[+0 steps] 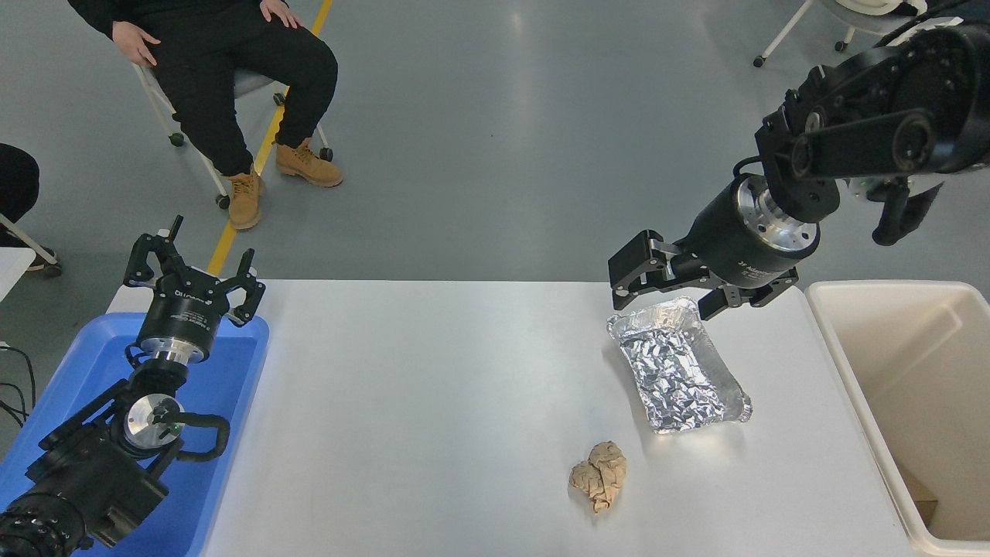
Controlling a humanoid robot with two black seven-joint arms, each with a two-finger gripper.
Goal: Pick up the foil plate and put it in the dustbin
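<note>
The foil plate (679, 365) is a crinkled silver tray lying flat on the white table (433, 402), right of centre. My right gripper (663, 300) is open and hovers well above the plate's far end, not gripping it. The dustbin (913, 402) is a cream bin standing at the table's right edge, right of the plate. My left gripper (192, 272) is open and parked at the lower left over the blue tray.
A crumpled brown paper ball (599, 476) lies on the table in front of the plate. A blue tray (224, 387) sits at the left edge. A person (224, 70) sits on a chair beyond the table's far left.
</note>
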